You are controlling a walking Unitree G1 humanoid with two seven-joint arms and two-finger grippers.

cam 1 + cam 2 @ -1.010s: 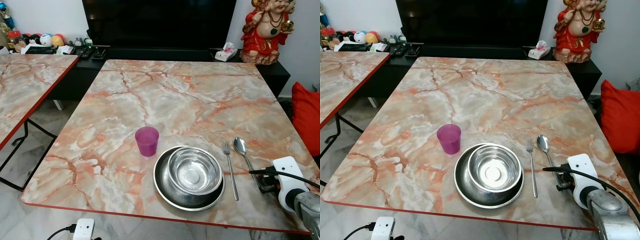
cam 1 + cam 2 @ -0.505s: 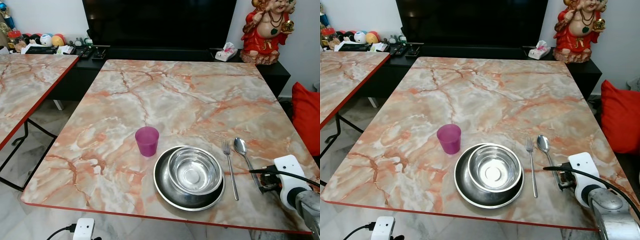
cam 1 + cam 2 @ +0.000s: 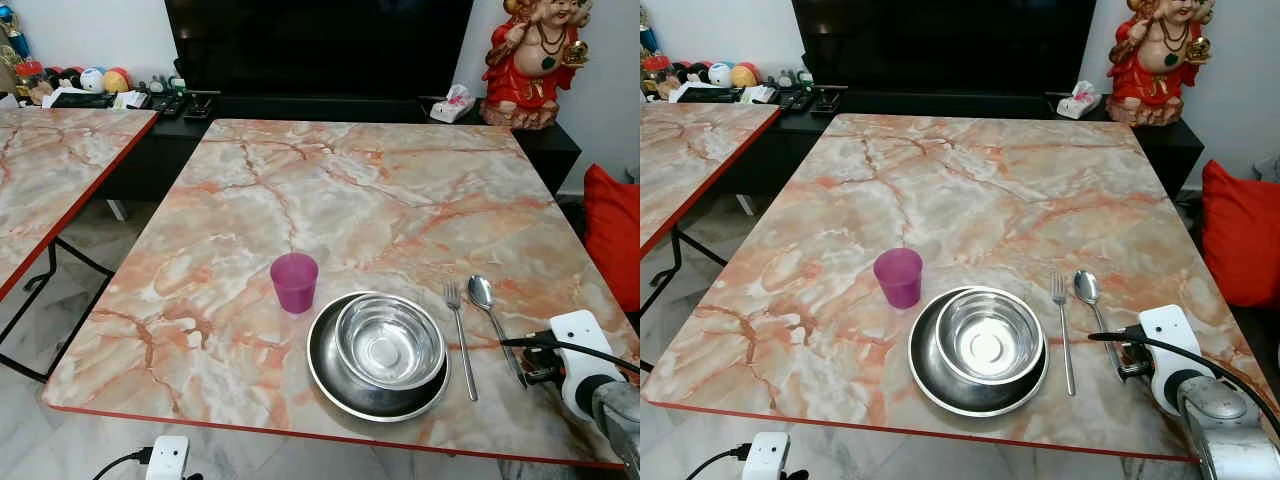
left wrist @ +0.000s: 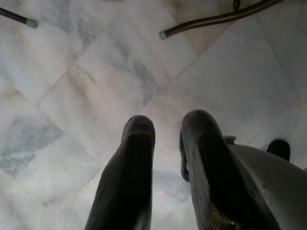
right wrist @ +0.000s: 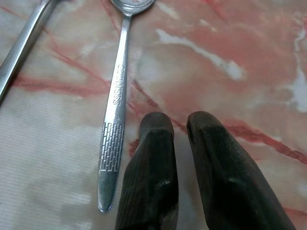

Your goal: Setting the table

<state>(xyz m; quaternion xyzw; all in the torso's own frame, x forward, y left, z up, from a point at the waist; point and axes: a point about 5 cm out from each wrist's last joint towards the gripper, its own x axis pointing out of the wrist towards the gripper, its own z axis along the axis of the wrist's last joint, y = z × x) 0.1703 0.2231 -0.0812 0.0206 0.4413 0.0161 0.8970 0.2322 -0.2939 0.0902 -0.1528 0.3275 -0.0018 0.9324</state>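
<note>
On the marble worktop (image 3: 350, 190) one place is laid near the front edge: a steel bowl (image 3: 389, 343) is nested in a wider steel plate (image 3: 330, 372), a purple cup (image 3: 294, 281) stands just beside the plate's far left rim, and a fork (image 3: 459, 336) and a spoon (image 3: 492, 314) lie side by side to the right of the plate, handles toward the robot.

The right gripper (image 5: 180, 139) is held low over the worktop just beside the spoon's handle end, apart from it and holding nothing; its two black fingers (image 5: 151, 163) are nearly pressed together, with only a narrow gap between them. The left gripper (image 4: 167, 132) hangs over the marble floor (image 4: 72, 91), its fingers slightly parted and empty.

The step in hand is judged to be the end of the cutlery placement, with the spoon set down and released. The setting appears largely complete. For the next move, the right arm would need to be drawn back and lifted without the spoon handle being brushed, so that the cutlery is left parallel.
</note>
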